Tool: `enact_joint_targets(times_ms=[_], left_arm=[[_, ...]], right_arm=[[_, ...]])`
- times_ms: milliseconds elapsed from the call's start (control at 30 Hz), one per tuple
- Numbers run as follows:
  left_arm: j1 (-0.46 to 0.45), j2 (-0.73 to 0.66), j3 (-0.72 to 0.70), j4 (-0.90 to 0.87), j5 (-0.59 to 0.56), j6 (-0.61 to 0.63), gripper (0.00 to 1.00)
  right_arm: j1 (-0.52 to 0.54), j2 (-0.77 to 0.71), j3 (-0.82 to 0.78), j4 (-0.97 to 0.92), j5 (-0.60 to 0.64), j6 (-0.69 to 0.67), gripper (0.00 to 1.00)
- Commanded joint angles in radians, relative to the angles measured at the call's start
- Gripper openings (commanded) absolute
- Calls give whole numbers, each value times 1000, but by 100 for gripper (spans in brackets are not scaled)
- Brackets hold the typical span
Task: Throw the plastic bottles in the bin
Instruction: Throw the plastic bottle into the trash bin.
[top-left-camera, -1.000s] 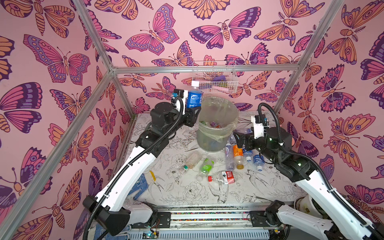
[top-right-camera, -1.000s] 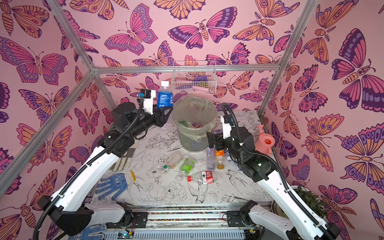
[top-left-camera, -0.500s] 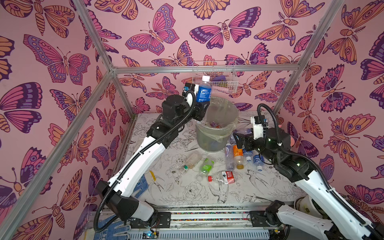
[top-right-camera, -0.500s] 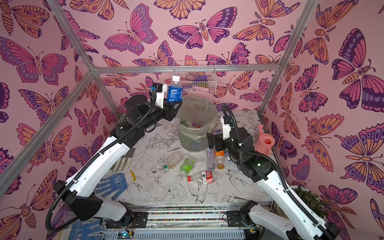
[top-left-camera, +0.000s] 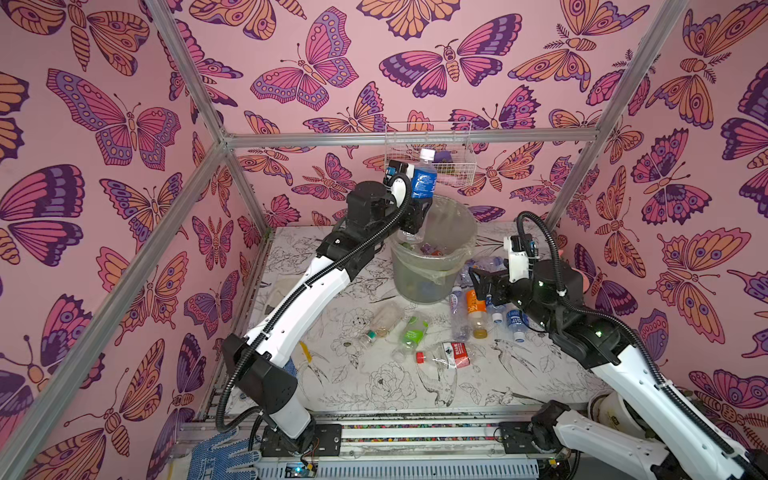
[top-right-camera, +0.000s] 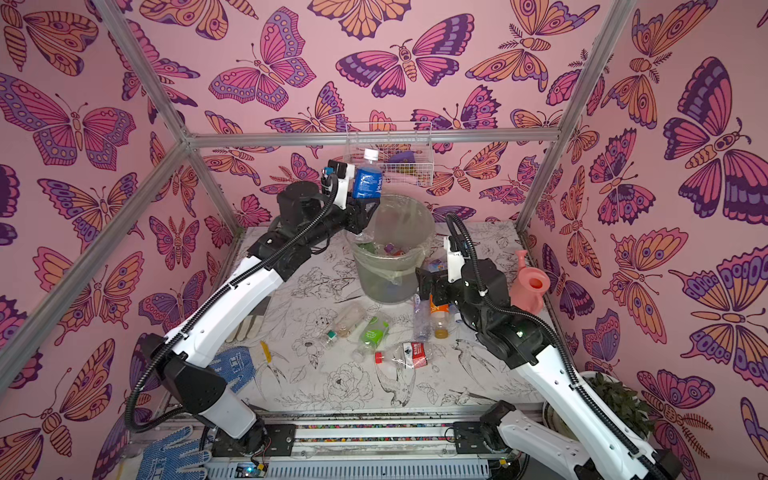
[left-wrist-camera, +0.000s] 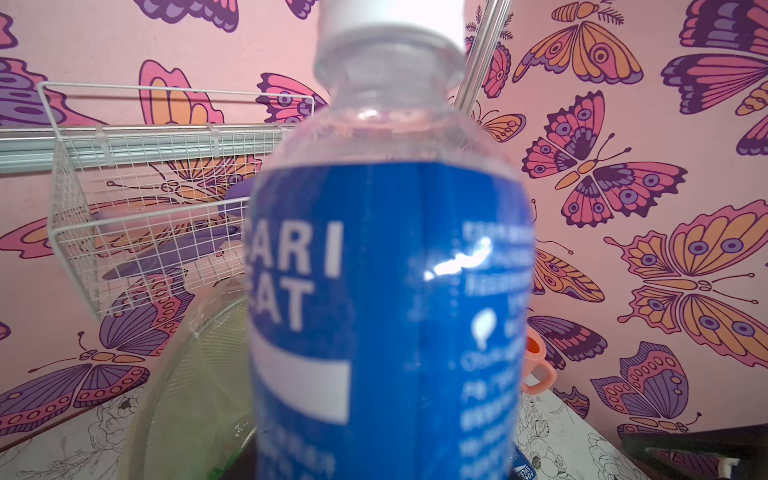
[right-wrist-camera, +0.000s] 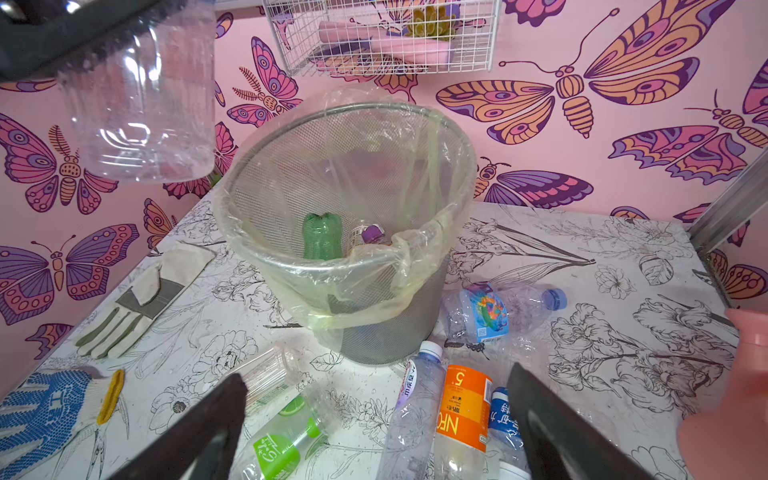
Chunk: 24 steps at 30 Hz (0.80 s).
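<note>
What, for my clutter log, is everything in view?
bin: one, grey mesh, clear liner; back of table
blue-labelled bottle: one, clear, white cap; held cap up beside the bin's rim
bottles in bin: several, one green; count hidden
bottles on table: at least seven, clear, mixed labels; lying front and right of the bin
wire basket: one, white; hung at the back
watering can: one, pink; table's right edge
gloves: three, two blue, one white-grey; left and front
potted plant: one, green; outside, front right
left pincer: one, black; shut on blue-labelled bottle
right pincer: one, black; open, above table bottles
</note>
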Motion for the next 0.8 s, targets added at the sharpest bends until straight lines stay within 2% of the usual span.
enact_joint_targets(times_ms=[0, 167, 233, 267, 300, 333, 367, 633, 767], left_arm=[[-8, 35, 38, 29, 13, 13, 6], [-8, 96, 73, 23, 6, 43, 20], [-9, 118, 91, 16, 1, 52, 29], [-9, 130, 102, 9, 1, 55, 40], [-9, 138, 115, 0, 10, 60, 57], [-8, 144, 125, -9, 27, 69, 84], [-9, 144, 131, -18, 49, 78, 99], [-49, 62, 92, -3, -11, 169, 99], [-69, -14, 30, 53, -28, 190, 99]], right_arm=[[8, -18, -4, -12, 22, 4, 99], [6, -24, -6, -17, 26, 1, 99], [7, -26, -4, -17, 27, 1, 99], [6, -27, -4, -18, 26, 1, 99], [6, -27, -4, -19, 27, 0, 99], [6, -29, -1, -20, 28, -1, 99], [6, -29, -2, -24, 30, -2, 99], [6, -21, 0, -24, 40, 2, 99], [4, -11, 8, -24, 42, 5, 99]])
